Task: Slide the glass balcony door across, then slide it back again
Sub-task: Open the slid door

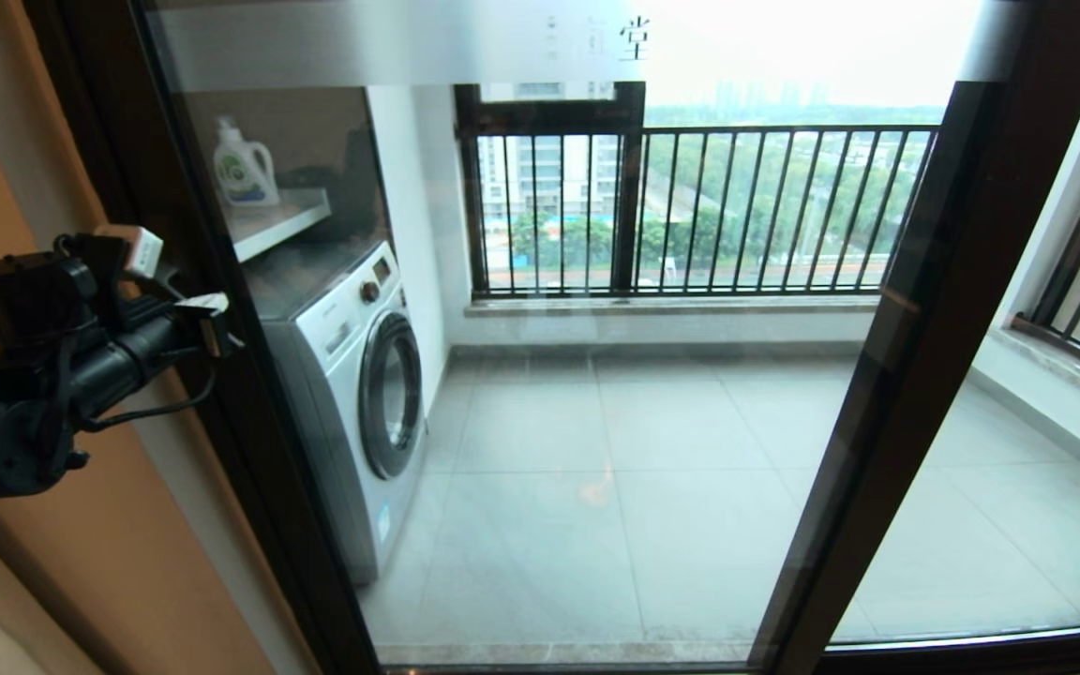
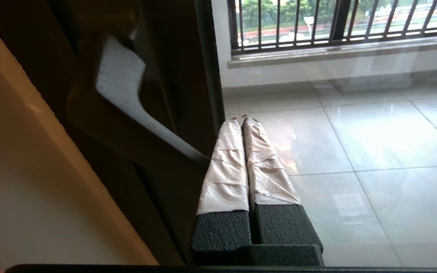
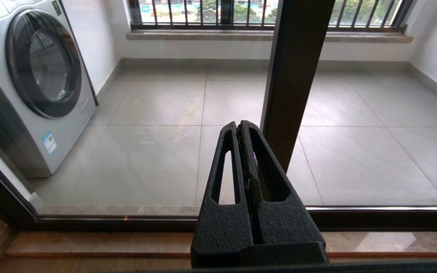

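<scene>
The glass balcony door (image 1: pixel 596 422) fills the head view, with a dark frame and a frosted top band with Chinese characters (image 1: pixel 634 37). Its left stile (image 1: pixel 249 450) stands close to the orange wall. My left gripper (image 1: pixel 214 323) is raised at that stile. In the left wrist view its tape-wrapped fingers (image 2: pixel 226 167) are shut with nothing between them, lying right next to the black bar handle (image 2: pixel 127 98), tips (image 2: pixel 241 118) at the glass edge. My right gripper (image 3: pixel 239 125) is out of the head view, shut and empty, low before the glass near a dark upright stile (image 3: pixel 294 76).
Behind the glass stand a white washing machine (image 1: pixel 352 394), a detergent bottle (image 1: pixel 245 169) on a shelf, and the railed balcony window (image 1: pixel 690 206). A second dark stile (image 1: pixel 924 328) crosses the right side. The orange wall (image 1: pixel 34 581) is at left; the floor track (image 3: pixel 89 220) runs below.
</scene>
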Available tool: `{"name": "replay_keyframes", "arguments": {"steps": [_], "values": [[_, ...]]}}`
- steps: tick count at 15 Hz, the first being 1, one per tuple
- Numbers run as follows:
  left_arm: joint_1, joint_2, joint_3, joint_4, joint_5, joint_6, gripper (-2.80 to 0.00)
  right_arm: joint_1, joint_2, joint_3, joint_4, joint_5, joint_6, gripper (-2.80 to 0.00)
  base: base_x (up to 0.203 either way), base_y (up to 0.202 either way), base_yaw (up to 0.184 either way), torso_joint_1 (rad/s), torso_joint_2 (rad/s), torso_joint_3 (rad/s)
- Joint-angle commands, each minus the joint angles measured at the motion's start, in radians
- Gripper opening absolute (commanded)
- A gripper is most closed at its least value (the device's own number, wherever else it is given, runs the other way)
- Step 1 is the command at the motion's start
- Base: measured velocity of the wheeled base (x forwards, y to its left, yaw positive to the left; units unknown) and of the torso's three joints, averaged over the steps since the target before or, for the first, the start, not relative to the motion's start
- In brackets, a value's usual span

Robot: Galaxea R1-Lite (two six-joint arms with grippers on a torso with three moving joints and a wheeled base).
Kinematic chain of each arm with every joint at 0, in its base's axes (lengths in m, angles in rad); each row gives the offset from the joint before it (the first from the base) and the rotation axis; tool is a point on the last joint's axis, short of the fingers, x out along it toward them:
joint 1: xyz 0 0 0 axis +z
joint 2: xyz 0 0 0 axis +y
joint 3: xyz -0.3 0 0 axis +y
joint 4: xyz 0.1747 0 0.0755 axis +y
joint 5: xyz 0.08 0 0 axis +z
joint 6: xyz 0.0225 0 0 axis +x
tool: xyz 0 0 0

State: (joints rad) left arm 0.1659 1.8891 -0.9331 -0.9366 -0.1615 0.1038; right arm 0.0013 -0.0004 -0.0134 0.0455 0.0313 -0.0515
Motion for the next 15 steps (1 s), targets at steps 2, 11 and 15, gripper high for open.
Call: {"name": "replay_keyframes", "arguments": {"steps": [2,11,15], "values": [[0.015,0.001,0.028,-0.004,-0.001,-0.001,-2.8,0.0,0.0,0.0,0.0,0.001,-0.001,-2.8,0.0,0.0,0.0,0.0,0.0,0.0],[0.056,0.033,0.031,-0.005,-0.003,0.006,-2.8,0.0,0.0,0.0,0.0,0.001,-0.001,-2.8,0.0,0.0,0.0,0.0,0.0,0.0],[0.083,0.051,0.03,-0.005,-0.004,0.007,-2.8,0.0,0.0,0.0,0.0,0.001,-0.001,-2.8,0.0,0.0,0.0,0.0,0.0,0.0]]}}
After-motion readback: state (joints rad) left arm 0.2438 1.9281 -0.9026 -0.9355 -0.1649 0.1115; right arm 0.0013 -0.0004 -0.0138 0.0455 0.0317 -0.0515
